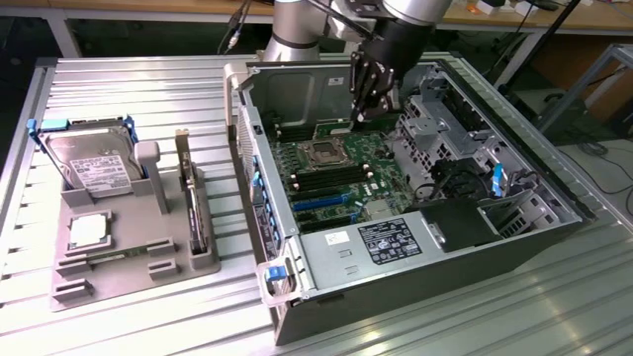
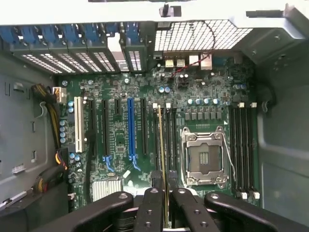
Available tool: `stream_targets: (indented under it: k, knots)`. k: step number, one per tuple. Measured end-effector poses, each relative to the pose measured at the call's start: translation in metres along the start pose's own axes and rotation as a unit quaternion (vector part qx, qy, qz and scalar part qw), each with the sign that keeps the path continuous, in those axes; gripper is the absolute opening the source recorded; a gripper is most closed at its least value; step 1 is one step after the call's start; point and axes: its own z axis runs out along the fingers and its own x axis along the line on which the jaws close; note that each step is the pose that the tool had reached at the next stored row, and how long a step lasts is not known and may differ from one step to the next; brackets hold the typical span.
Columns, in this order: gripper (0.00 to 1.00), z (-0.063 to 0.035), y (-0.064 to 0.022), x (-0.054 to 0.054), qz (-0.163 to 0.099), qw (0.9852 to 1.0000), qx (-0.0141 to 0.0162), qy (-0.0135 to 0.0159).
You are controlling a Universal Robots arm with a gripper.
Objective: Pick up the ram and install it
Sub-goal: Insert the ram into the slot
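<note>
The ram [image 2: 161, 145] is a thin green stick seen edge-on, and my gripper [image 2: 163, 186] is shut on it, with black fingers [image 2: 149, 203] pressed to either side. It hangs over the dark memory slots [image 2: 170, 135] just beside the CPU socket [image 2: 203, 157], lined up along them. Whether it touches a slot I cannot tell. In the exterior view my gripper [image 1: 367, 111] is inside the open computer case [image 1: 514, 230], above the memory slots of the green motherboard [image 1: 346, 185].
At the exterior view's left, a grey fixture [image 1: 129, 282] holds a hard drive [image 1: 94, 167], an upright expansion card [image 1: 193, 215] and a processor chip [image 1: 89, 230]. Inside the case sit the power supply [image 1: 381, 241] and drive cages [image 1: 450, 130]. More memory slots [image 2: 241, 145] lie beyond the socket.
</note>
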Motion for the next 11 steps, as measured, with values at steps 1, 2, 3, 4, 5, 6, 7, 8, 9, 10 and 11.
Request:
stream_targets:
  k: [1,2,3,4,5,6,7,8,9,10,11]
  knots:
    - [0.14,0.0039,-0.0004,0.003,-0.001,1.0,0.0,0.0001]
    - [0.14,0.0091,-0.001,0.007,-0.001,1.0,0.0,0.0001]
    - [0.14,0.0135,-0.0015,0.01,0.0,1.0,0.0,0.0]
    - [0.14,0.017,-0.0017,0.011,0.005,1.0,0.0002,-0.0005]
    - [0.14,0.0202,-0.0021,0.011,0.012,0.9999,0.0003,-0.0011]
    - [0.14,0.0238,-0.0024,0.011,0.017,0.9999,0.0004,-0.0014]
    - [0.14,0.0254,-0.0026,0.011,0.017,0.9999,0.0004,-0.0014]
    - [0.14,0.027,-0.0028,0.01,0.017,0.9999,0.0004,-0.0015]
    - [0.14,0.0324,-0.0031,0.01,0.017,0.9999,0.0004,-0.0015]
    - [0.14,0.0355,-0.0034,0.01,0.017,0.9999,0.0004,-0.0015]
    - [0.14,0.0387,-0.0036,0.01,0.017,0.9999,0.0005,-0.0015]
